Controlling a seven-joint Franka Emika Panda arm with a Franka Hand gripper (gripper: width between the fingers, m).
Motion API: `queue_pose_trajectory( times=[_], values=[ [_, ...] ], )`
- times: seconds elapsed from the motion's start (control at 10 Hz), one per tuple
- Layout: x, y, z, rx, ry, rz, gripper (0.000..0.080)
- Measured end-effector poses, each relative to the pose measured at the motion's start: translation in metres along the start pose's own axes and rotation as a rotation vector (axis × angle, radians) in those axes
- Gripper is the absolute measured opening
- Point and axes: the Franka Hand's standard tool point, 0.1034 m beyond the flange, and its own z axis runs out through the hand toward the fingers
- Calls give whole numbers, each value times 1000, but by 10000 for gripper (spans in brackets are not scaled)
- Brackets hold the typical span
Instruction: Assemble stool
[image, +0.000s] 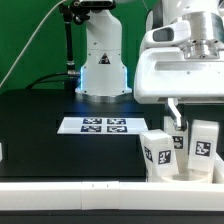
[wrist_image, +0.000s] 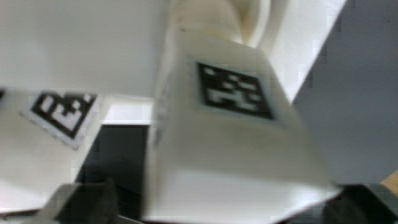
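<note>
My gripper (image: 178, 120) hangs over a cluster of white blocky stool legs at the exterior view's right. Its fingers come down around the right-hand leg (image: 182, 134). In the wrist view that tagged leg (wrist_image: 231, 130) fills the picture and stands between my two dark fingertips (wrist_image: 86, 205), clear of the left one. My gripper (wrist_image: 222, 212) is open around it. Another tagged leg (image: 158, 152) stands in front of it towards the exterior view's left, and a third (image: 203, 140) stands behind it to its left. A neighbouring leg also shows in the wrist view (wrist_image: 63, 105). The round seat shows under the legs, low in the exterior view.
The marker board (image: 103, 125) lies on the black table in the middle. The robot base (image: 102, 65) stands at the back. A long white wall strip (image: 90, 193) runs along the front edge, close in front of the legs.
</note>
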Motion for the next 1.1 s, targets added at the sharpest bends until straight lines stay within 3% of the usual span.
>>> queue_pose_trajectory(
  times=[0.1,0.3,0.6,1.1],
  values=[
    [2,1,-1,0,3,-1,629],
    [11,5,-9,3,-6,9,645],
    [43,13,-27,18,-46,17,648],
    [41,16,-25,11,-56,72,648]
  ],
)
